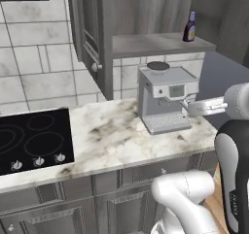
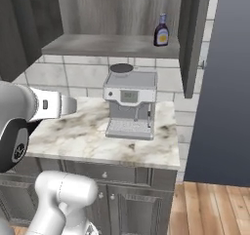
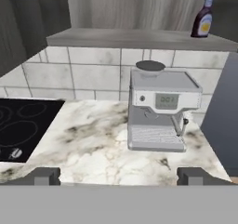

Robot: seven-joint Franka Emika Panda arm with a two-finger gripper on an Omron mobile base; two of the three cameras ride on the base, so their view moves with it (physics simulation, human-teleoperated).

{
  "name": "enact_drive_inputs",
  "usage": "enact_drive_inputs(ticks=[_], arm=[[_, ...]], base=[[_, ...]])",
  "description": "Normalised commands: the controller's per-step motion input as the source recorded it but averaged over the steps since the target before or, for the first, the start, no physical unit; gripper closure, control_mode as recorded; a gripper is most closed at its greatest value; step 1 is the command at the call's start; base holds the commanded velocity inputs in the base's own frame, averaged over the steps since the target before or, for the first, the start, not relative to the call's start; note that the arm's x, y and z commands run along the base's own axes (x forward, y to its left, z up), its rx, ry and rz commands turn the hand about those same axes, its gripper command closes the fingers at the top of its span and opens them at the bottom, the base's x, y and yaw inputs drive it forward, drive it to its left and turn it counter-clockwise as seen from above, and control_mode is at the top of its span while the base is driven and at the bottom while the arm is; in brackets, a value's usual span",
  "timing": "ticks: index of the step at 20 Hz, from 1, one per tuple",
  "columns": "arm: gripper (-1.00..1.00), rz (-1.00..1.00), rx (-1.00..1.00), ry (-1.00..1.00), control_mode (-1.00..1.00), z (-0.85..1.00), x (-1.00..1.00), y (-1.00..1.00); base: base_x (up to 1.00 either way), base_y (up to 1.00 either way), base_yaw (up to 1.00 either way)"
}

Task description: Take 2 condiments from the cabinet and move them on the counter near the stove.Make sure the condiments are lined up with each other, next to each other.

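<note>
End effector fingertips are seen spread wide apart at the bottom of the hand view, with nothing held between them. No condiment has yet been set on the worktop beside the stove, so the task is judged to be at its very start. One slim dark bottle with a pale cap stands upright on the shelf of the open cabinet, near its right end. It lies well above and beyond the end effector, up and to the right in the hand view, past the coffee machine. A second condiment cannot be made out. Both pick-ups and the lining-up are left.
</note>
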Motion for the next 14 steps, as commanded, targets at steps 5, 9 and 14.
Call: enact_drive_inputs(ticks=[5, 9, 14], arm=[[-1.00, 0.00, 0.00, 0.00, 1.00, 0.00, 0.00, 0.00], [-1.00, 0.00, 0.00, 0.00, 1.00, 0.00, 0.00, 0.00], [-1.00, 0.00, 0.00, 0.00, 1.00, 0.00, 0.00, 0.00]], base=[[0.53, -0.37, 0.00], [0.61, -0.19, 0.00], [0.56, -0.25, 0.00]])
